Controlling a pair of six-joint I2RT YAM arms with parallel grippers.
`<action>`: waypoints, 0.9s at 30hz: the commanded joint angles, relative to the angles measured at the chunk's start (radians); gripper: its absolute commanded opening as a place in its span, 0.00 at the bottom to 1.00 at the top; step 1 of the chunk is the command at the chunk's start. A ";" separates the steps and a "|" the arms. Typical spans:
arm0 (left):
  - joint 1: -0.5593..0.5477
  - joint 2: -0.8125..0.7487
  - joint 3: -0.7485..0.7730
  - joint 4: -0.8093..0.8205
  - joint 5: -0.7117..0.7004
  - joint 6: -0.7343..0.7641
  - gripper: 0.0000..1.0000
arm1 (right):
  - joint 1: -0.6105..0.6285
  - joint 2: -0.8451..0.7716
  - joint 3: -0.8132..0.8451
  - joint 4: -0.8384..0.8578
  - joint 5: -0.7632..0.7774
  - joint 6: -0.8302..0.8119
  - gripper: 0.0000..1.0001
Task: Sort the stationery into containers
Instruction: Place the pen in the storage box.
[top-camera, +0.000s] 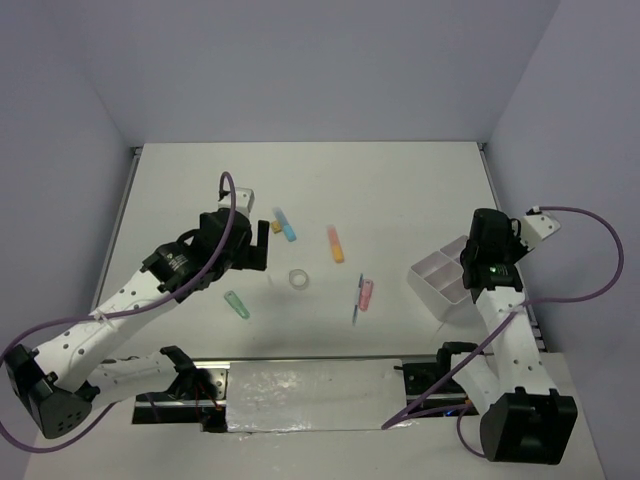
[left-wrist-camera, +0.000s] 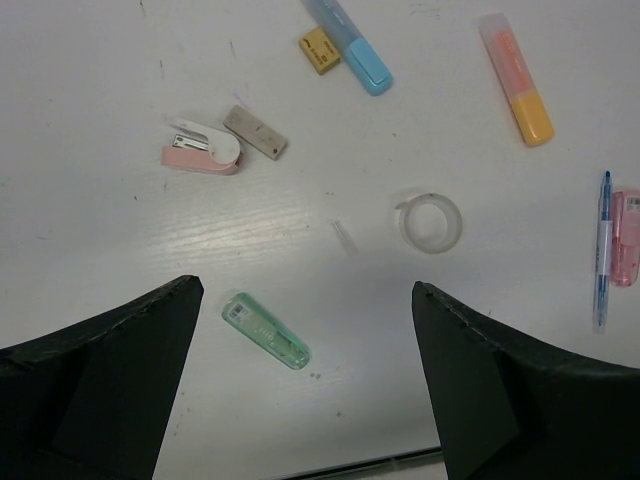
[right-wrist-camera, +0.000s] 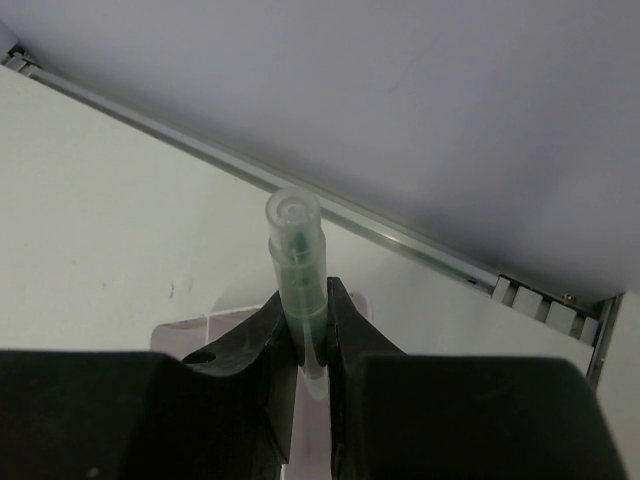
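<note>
The white divided tray stands at the right. My right gripper hovers over it, shut on a clear pen with green ink that points up between the fingers; the tray's rim shows just below. My left gripper is open and empty above the table, its fingers either side of a green flat-cased tool. A clear tape ring, an orange marker, a blue marker, a tan eraser, a pink flat-cased tool and a blue pen lie loose.
A small pink stapler and a grey eraser lie left of the blue marker. The table's near edge runs just below the left fingers. A metal rail borders the table behind the tray.
</note>
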 joint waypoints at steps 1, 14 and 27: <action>0.004 0.001 -0.004 0.033 0.013 0.031 0.99 | -0.020 0.023 -0.021 0.080 0.024 0.011 0.07; 0.002 0.000 -0.004 0.032 0.016 0.036 0.99 | -0.026 0.032 -0.067 0.082 0.040 0.053 0.21; 0.004 -0.007 -0.004 0.035 0.025 0.043 0.99 | -0.026 0.009 -0.033 0.039 -0.008 0.079 0.70</action>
